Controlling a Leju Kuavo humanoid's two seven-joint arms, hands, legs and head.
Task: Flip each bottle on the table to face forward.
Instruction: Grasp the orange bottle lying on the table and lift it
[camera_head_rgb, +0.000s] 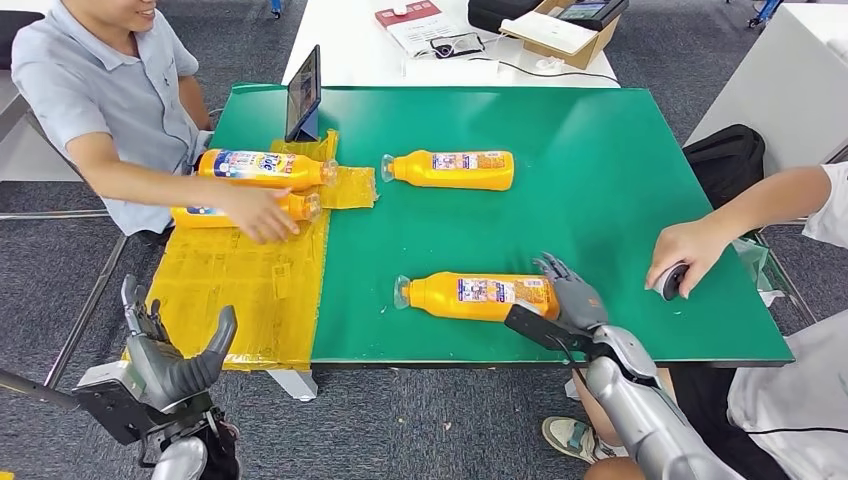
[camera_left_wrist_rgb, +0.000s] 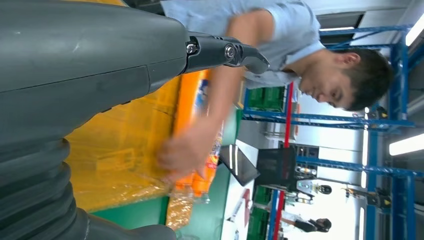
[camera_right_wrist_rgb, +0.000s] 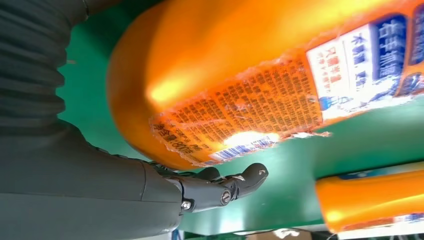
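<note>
Head view: the nearest bottle (camera_head_rgb: 478, 296) was laid on its side low and centre on the green table (camera_head_rgb: 600, 180), its base met by the right hand (camera_head_rgb: 568, 297), fingers spread and nothing gripped, presumably for rolling. The left hand (camera_head_rgb: 165, 355) was held open, lower left. A second bottle (camera_head_rgb: 452, 169) lay upper centre; two more bottles (camera_head_rgb: 262, 167) were handled by a person's hand (camera_head_rgb: 262, 213).

Left wrist view: the yellow mat (camera_left_wrist_rgb: 115, 160) was seen.

Right wrist view: the label's fine print was shown.
</note>
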